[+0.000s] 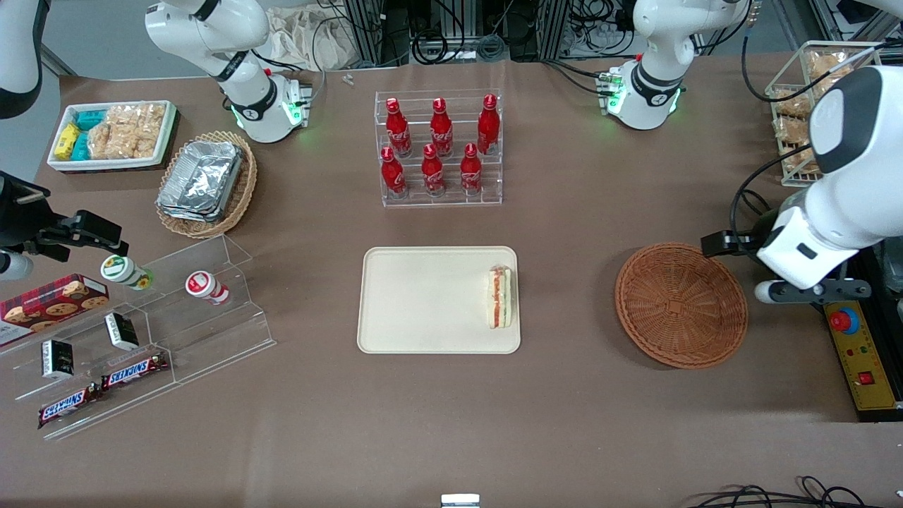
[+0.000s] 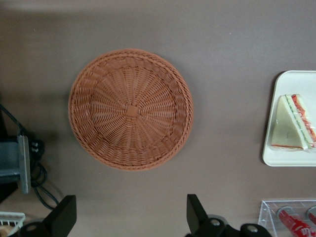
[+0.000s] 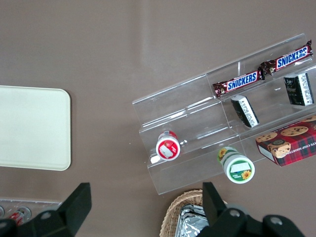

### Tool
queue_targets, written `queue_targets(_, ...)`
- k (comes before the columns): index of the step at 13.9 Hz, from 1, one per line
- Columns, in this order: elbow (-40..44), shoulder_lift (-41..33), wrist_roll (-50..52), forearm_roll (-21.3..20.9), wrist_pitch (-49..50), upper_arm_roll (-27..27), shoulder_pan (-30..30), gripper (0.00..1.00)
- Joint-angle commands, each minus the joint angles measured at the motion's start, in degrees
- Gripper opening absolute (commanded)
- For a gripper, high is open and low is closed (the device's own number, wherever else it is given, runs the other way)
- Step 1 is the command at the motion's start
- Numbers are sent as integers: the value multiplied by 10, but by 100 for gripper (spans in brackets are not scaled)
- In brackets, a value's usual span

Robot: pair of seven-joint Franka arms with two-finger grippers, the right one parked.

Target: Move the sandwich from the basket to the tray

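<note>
On tray (image 1: 423, 303): one sandwich (image 1: 500, 297); jaws open.

The sandwich (image 1: 501, 297), a pale bread wedge with red and green filling, lies on the cream tray (image 1: 423, 300) against its short edge nearest the basket (image 1: 681, 305). The round reddish-brown wicker basket sits empty on the tabletop. The gripper (image 2: 131, 219) hangs above it, fingers spread.
</note>
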State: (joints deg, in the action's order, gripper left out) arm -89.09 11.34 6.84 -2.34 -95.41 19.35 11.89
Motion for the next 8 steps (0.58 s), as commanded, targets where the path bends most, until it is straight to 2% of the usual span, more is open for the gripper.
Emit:
queue_targets(1,-115,-80,-24,20,-83,0,11,100)
queue_targets(3,-123,-85,-24,25,-92,0,10,100)
queue_targets(8,-73,-59,-24,14,-45,9,2,100)
